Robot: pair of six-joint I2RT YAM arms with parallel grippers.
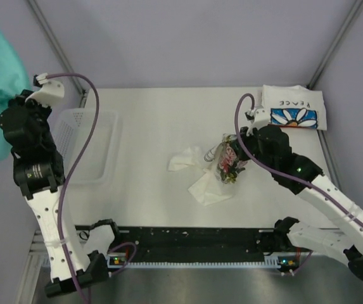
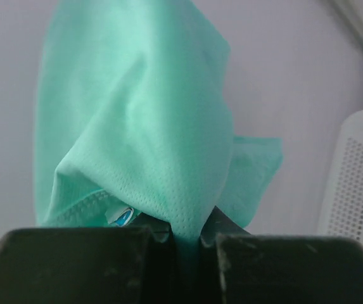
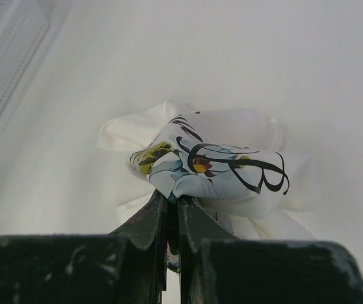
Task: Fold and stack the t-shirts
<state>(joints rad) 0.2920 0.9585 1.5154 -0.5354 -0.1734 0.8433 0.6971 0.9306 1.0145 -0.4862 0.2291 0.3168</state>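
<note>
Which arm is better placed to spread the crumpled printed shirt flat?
Right: the right gripper is shut on the printed shirt mid-table; the left gripper holds the teal shirt, far off left.

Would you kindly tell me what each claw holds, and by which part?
Left claw: the teal t-shirt, by a bunched fold of cloth. Right claw: the printed white t-shirt, by a gathered bit of its printed cloth.

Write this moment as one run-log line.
left gripper: shut on teal t-shirt | right gripper: shut on crumpled t-shirt | PEACE t-shirt: folded
</note>
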